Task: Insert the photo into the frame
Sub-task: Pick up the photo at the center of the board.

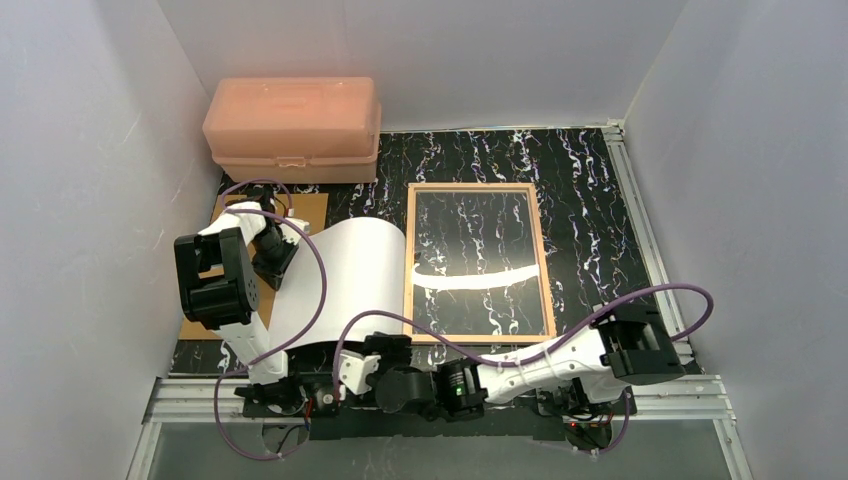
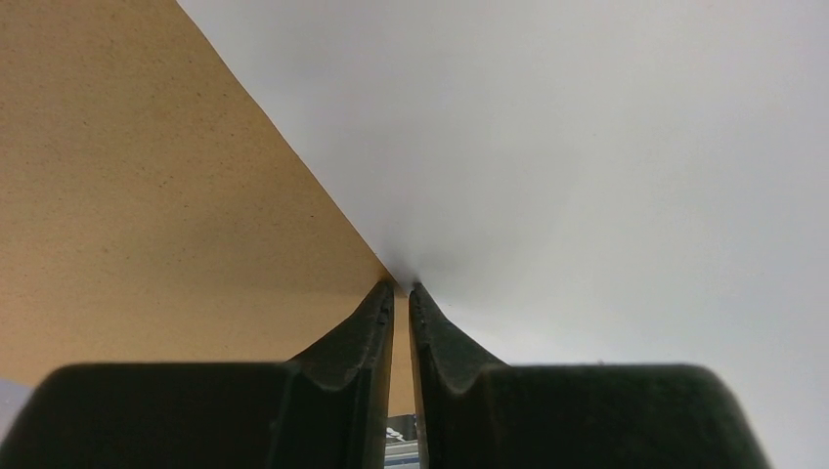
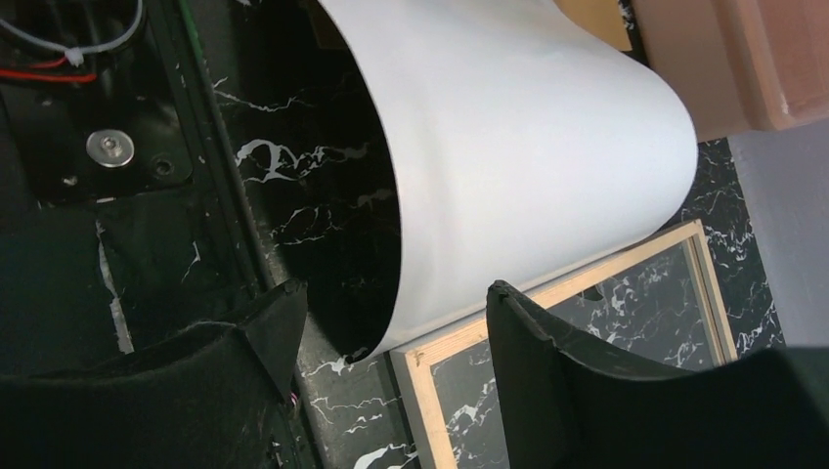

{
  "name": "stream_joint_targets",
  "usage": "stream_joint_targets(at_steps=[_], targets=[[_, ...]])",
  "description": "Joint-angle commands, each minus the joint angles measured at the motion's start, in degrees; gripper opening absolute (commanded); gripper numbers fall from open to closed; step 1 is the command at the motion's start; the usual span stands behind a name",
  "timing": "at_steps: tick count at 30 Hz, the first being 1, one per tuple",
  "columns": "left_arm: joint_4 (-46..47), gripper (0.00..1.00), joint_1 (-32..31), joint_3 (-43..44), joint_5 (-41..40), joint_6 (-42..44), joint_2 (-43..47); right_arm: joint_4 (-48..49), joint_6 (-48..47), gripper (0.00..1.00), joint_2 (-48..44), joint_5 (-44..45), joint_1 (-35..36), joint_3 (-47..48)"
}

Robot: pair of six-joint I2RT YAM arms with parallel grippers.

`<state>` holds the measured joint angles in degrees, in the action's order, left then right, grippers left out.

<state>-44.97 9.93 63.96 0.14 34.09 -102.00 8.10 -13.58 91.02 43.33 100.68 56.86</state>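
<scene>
The photo (image 1: 340,285) is on the table, white back up, bowed into a high arch and not lying flat. It sits at the 9 o'clock side of the frame, outside the opening.

Near edge, 6 o'clock of the photo: right gripper (image 3: 396,293). Jaws are spread wide and released, holding nothing. In the right wrist view the near corner of the sheet curls down between the two fingers (image 3: 557,362). I cannot tell whether either one touches it.

9 o'clock of the photo: left gripper (image 2: 401,288). Its fingers are pinched almost together on the left edge of the sheet, clamping it. That edge is down at the surface.

Under and behind the left gripper is a brown backing board (image 1: 305,210), flat on the table. It is partly covered by the arm and the sheet.

3 o'clock of the photo: the frame (image 1: 478,330), flat, tan wood side up. The black marbled table (image 1: 590,200) shows through the clear pane. A white glare band crosses the pane. The photo's right edge runs along the frame's left rail. The camera views leave it unclear whether the two are in contact.

Far, 11 o'clock of the photo: pink plastic box (image 1: 292,128), lid shut, against the back wall.
</scene>
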Motion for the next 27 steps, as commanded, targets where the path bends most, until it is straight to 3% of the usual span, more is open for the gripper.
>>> stream_joint_targets(at_steps=[1,6,11,13,18,20,24,27], targets=[[-1.1,0.10,-0.2,-2.1,5.4,-0.8,0.2,-0.6,-0.1,0.76,3.9,-2.3,0.4,2.5],[-1.0,0.10,-0.2,-2.4,5.2,-0.7,0.1,4.4,-4.8,0.73,10.0,5.4,0.4,4.4],[-1.2,0.10,-0.2,-2.1,5.0,-0.5,0.0,17.6,-16.6,0.60,16.6,19.0,0.2,5.5],[-1.6,0.09,-0.2,-1.8,4.9,-0.4,0.0,21.1,-19.8,0.50,17.9,20.0,-0.1,6.0],[-3.5,0.09,-0.2,-0.4,5.4,-0.5,1.0,27.4,-25.6,0.12,20.2,22.8,-0.4,7.1],[-5.1,0.11,-0.1,0.6,5.6,-0.7,2.0,28.0,-27.1,0.01,20.4,24.1,-0.4,7.7],[-9.7,0.19,1.0,5.4,6.6,-1.0,4.9,34.3,-34.2,0.01,20.3,27.5,-0.4,8.3],[-15.4,0.39,3.6,12.4,9.3,-1.3,7.0,40.2,-40.9,0.01,19.5,28.9,-0.4,8.9]])
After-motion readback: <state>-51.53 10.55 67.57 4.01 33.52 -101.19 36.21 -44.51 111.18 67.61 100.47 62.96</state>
